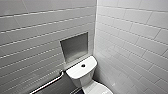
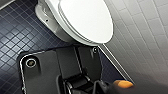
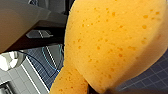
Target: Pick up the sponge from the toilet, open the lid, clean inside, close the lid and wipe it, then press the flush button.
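White tiled walls [image 1: 130,37] box in the corner, back and side wall meeting just behind the tank [image 1: 81,71]; dark blue mosaic floor [image 2: 15,37] underneath. The toilet [image 2: 50,25] sits tight in that corner with the lid [image 2: 86,20] down. Lid edge runs close to the side wall, only a narrow strip of floor between them; wider open floor on the bowl's other flank. Recessed niche [image 1: 74,47] in the back wall directly above the tank. Metal grab bar [image 1: 47,83] on the same wall, ending just beside the tank, so that side is hemmed in too. The sponge [image 3: 107,42] is off the toilet, up in the air over the floor: right end effector [image 3: 97,90] is closed on it, pinching its narrow middle. The left end effector's orange fingertip shows in the left wrist view, near the side wall's foot. State of left end effector [image 2: 103,88]: can't tell. The flush button [image 1: 83,65] sits dead centre on the tank top, exposed.
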